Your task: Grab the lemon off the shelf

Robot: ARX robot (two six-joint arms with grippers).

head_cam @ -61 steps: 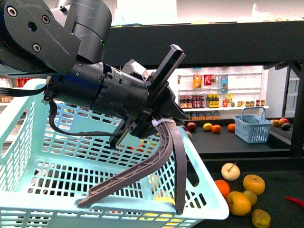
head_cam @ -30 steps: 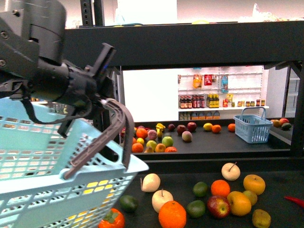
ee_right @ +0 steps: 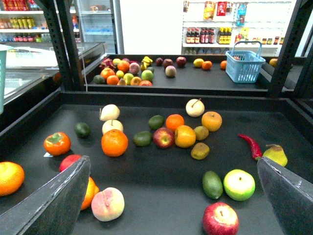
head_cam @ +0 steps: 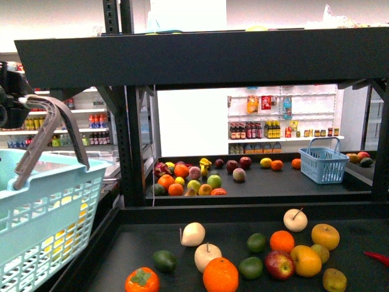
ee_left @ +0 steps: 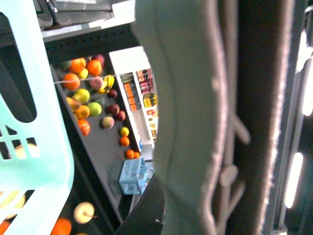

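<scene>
A small bright-yellow oval fruit, which I take for the lemon (head_cam: 265, 162) (ee_right: 198, 62), lies on the far tray of the black shelf (head_cam: 200, 58), next to an orange. At the front view's left edge my left gripper (head_cam: 7, 100) is shut on the grey basket handle (head_cam: 51, 131). That handle (ee_left: 195, 122) fills the left wrist view. My right gripper (ee_right: 168, 205) hangs open over the near tray (ee_right: 161, 191), nothing between its fingers (ee_right: 49, 205), far from the lemon.
A pale teal basket (head_cam: 42, 213) hangs at the left. The near tray holds oranges (ee_right: 114, 142), apples (ee_right: 220, 220), a golden apple-like fruit (head_cam: 325, 236), a red chilli (ee_right: 251, 145) and a pear (ee_right: 275, 154). A blue basket (head_cam: 323, 161) stands on the far tray.
My left arm has swung left with the teal basket, from filling the middle of the front view to its left edge. The fruit on the near tray now shows.
</scene>
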